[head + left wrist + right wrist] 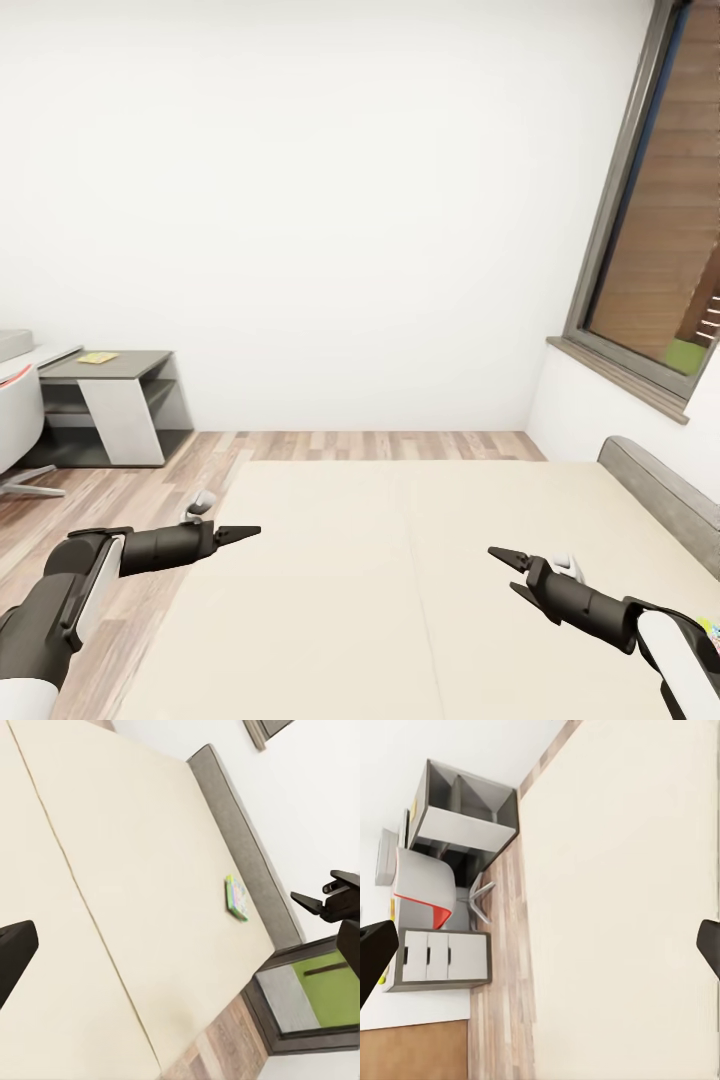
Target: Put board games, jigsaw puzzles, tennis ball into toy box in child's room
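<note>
1. Left gripper (250, 530), jaws parted, empty, over the bed (400, 560).
2. Right gripper (505, 572), likewise parted.
3. Board game (237, 898), possibly Skip-Bo, beside the headboard (247, 847), near the right gripper.

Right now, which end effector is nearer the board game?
The right end effector: the board game lies by the headboard next to it, far from the left end effector.

Flat board game (237, 898) (green-edged) on bed (135, 870)
</note>
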You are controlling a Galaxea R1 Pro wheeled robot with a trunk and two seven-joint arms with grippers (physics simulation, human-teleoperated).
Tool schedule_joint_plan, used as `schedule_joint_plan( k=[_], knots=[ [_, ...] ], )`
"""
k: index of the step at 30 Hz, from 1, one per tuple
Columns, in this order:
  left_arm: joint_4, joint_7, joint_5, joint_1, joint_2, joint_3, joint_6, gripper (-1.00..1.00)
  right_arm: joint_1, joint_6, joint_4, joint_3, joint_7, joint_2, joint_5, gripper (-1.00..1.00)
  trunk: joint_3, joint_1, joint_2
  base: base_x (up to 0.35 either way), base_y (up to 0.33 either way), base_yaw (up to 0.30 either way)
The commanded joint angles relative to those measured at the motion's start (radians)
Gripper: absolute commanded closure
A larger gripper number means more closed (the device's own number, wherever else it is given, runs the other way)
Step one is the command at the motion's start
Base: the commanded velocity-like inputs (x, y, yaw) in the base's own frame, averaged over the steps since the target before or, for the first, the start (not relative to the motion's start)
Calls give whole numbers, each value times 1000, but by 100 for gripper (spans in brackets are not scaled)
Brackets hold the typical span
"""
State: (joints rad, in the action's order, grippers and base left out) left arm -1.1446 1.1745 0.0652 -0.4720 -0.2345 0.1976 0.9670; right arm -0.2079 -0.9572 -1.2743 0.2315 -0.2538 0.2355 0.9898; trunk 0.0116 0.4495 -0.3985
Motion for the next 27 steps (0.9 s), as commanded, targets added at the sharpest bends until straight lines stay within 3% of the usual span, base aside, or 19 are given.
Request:
schedule_joint_plan(
  k=[1,11,27],
  knots=[
    [0,0,4,-1,0,1,9,-100,-1,-4,0,2,-10,0,-10,-100,1,1,-2,0,-158,0],
    [0,0,4,-1,0,2,9,-100,-1,-5,-4,2,-10,1,-10,-100,1,1,-2,0,-147,0],
    [0,1,4,-1,-1,2,9,-100,-1,-3,-6,3,-12,1,-10,-100,1,1,-2,0,-41,0]
  ],
)
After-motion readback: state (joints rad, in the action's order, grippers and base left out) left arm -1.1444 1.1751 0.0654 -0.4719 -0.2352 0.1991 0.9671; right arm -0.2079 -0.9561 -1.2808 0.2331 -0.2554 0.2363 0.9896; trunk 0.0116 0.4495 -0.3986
